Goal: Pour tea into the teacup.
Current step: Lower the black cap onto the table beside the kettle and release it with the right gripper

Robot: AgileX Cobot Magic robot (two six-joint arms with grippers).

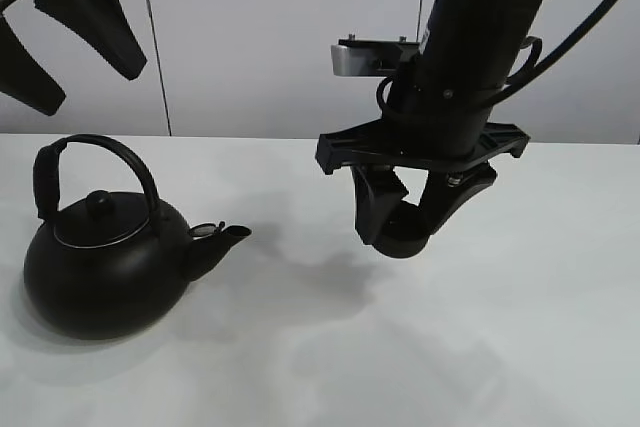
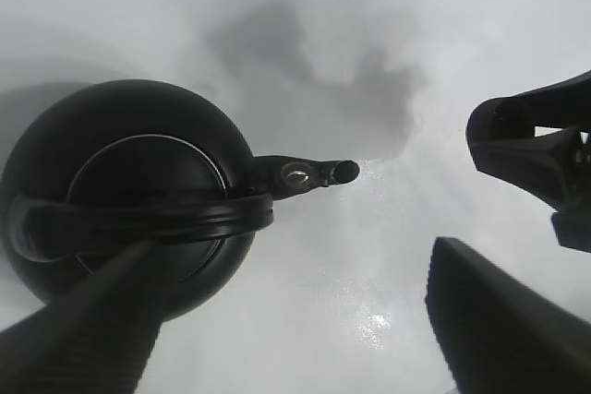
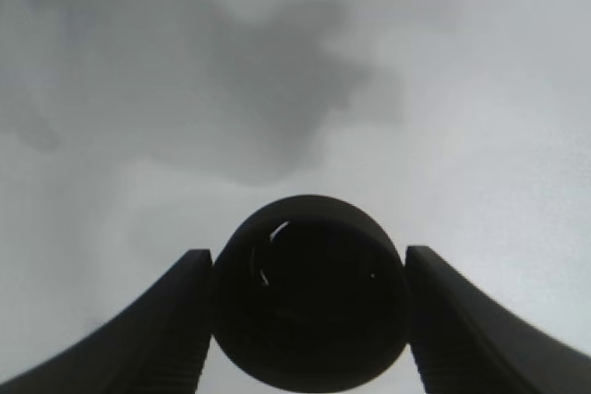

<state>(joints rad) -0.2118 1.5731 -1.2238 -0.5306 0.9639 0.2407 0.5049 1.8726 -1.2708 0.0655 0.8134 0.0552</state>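
Note:
The small matte-black teacup (image 1: 405,243) is held between the fingers of my right gripper (image 1: 400,233), a little above the white table near its middle. In the right wrist view the teacup (image 3: 309,316) sits between both fingers of that gripper (image 3: 309,260), mouth toward the camera. The big black kettle (image 1: 105,267) stands on the table at the left, spout pointing right toward the cup. My left gripper (image 1: 92,89) is open and empty, high above the kettle. The left wrist view looks down on the kettle (image 2: 129,191) between the spread fingers (image 2: 489,320). No tea stream shows.
The white table (image 1: 500,347) carries only the kettle. A grey wall stands behind it. The right arm's dark shadow (image 1: 320,282) lies on the table between kettle spout and cup. The right gripper (image 2: 531,149) shows at the edge of the left wrist view.

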